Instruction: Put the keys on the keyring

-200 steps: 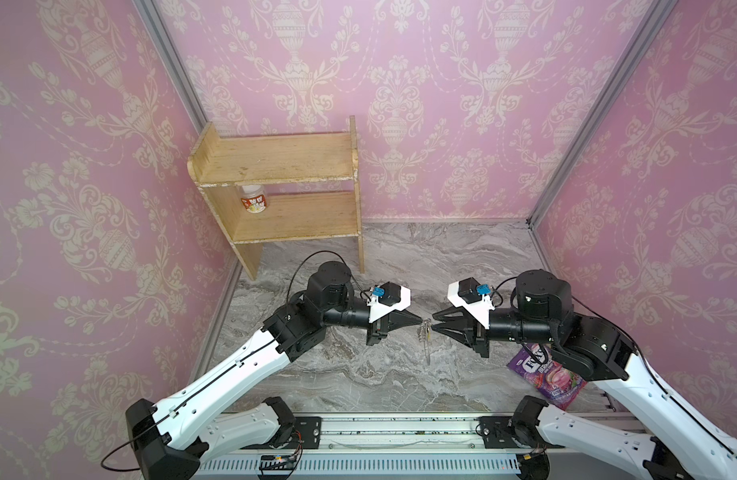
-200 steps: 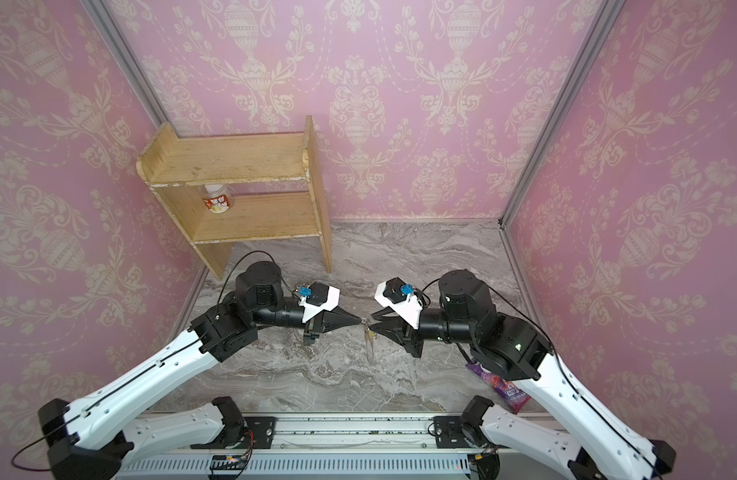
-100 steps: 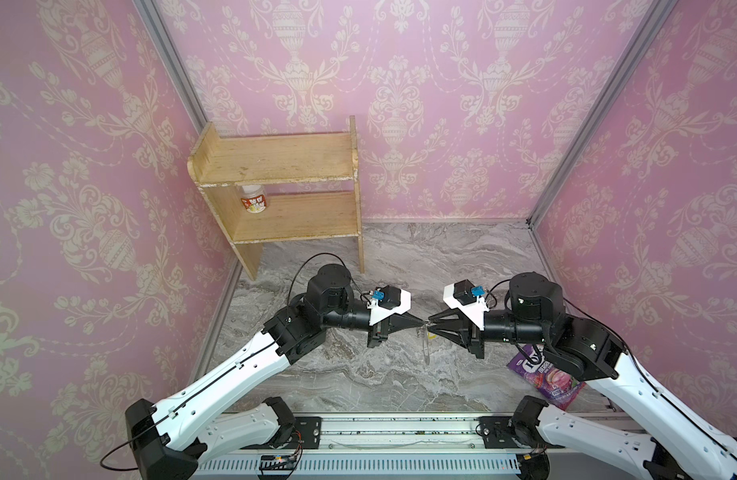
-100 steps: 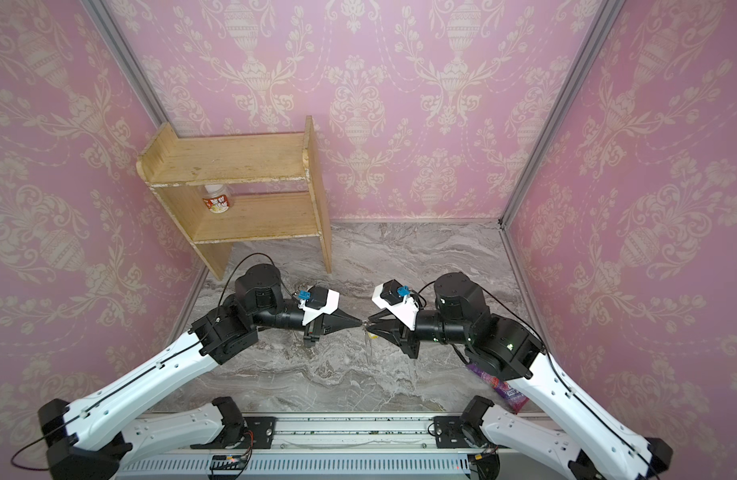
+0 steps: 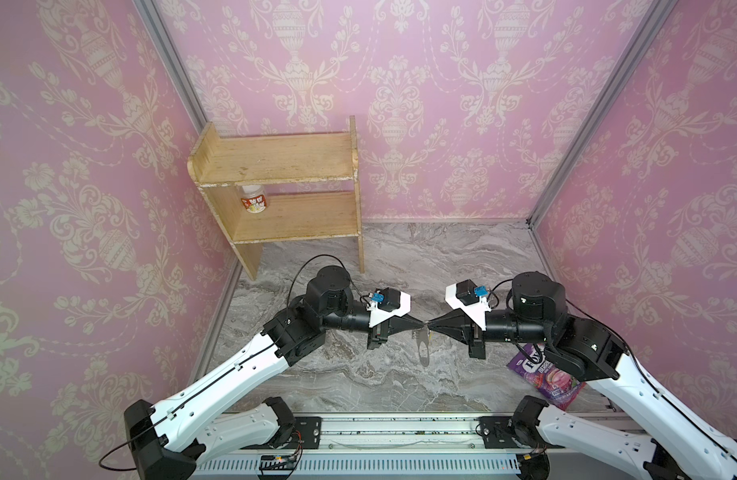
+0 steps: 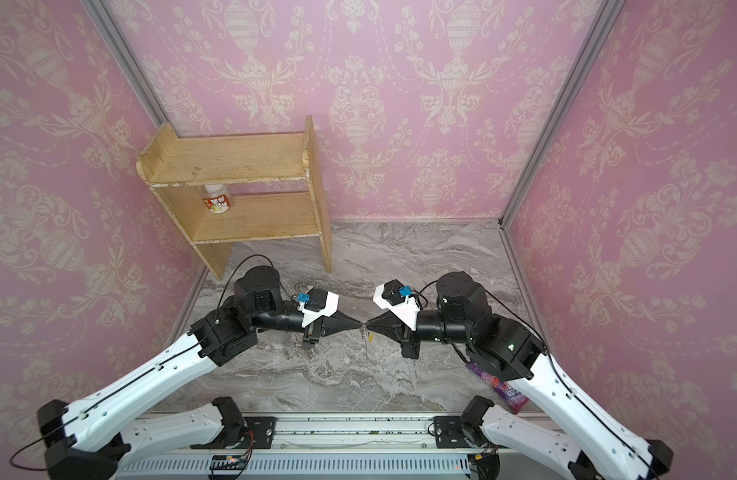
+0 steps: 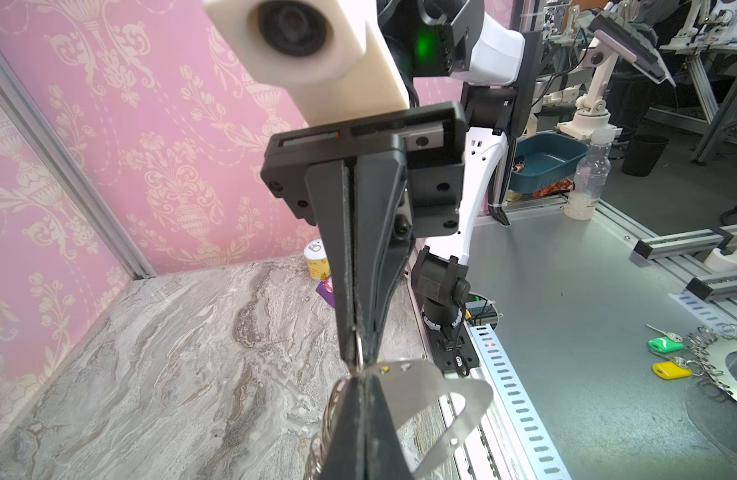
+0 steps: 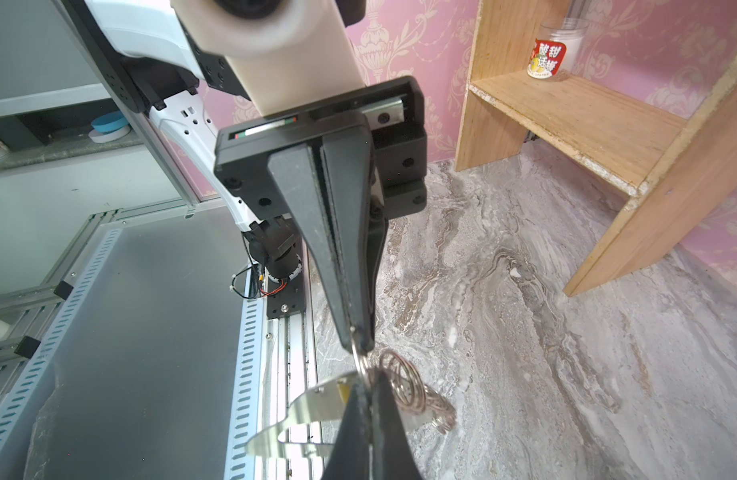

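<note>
Both grippers meet tip to tip above the middle of the marble floor. My left gripper point(image 5: 420, 325) is shut on the top edge of the keyring point(image 5: 423, 353), a thin grey plate with an oval cut-out point(image 7: 425, 386) that hangs below the tips. Silver rings point(image 8: 404, 384) bunch along that edge. My right gripper point(image 5: 429, 325) is shut on one silver ring that runs between the two sets of tips. Of the keys, only a sliver of the yellow tag point(image 8: 342, 390) shows, against the plate beside my right finger; the key's blade is hidden.
A wooden shelf point(image 5: 283, 187) holding a small jar point(image 5: 253, 201) stands at the back left. A purple snack pouch point(image 5: 541, 374) lies under the right arm, and a yellow can point(image 7: 316, 262) by the right wall. Green and yellow tagged keys point(image 7: 665, 344) lie on the bench outside.
My right gripper has closed its jaws at the left gripper's tips. The left gripper has held still with the plate hanging from it.
</note>
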Action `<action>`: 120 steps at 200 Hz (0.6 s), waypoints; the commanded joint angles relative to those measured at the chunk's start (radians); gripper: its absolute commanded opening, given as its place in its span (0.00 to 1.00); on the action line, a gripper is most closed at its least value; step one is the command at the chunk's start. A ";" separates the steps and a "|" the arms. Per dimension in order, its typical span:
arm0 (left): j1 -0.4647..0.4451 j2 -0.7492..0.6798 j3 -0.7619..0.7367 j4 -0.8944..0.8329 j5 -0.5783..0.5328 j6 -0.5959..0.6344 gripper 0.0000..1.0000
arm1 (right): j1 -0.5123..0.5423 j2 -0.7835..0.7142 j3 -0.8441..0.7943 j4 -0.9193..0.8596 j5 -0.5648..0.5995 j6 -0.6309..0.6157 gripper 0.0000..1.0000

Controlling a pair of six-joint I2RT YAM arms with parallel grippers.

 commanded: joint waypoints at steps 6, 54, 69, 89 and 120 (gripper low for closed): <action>-0.015 -0.017 -0.005 0.010 -0.019 0.000 0.00 | -0.004 0.000 0.002 0.016 -0.007 0.005 0.00; -0.015 -0.022 0.029 -0.063 -0.082 -0.029 0.52 | -0.004 0.056 0.122 -0.164 0.060 -0.085 0.00; -0.016 -0.017 0.055 -0.095 -0.085 -0.034 0.57 | -0.003 0.082 0.159 -0.218 0.084 -0.112 0.00; -0.018 0.014 0.106 -0.157 -0.074 -0.036 0.57 | -0.003 0.098 0.188 -0.239 0.101 -0.138 0.00; -0.025 0.052 0.155 -0.196 -0.066 -0.034 0.53 | -0.001 0.124 0.214 -0.268 0.117 -0.170 0.00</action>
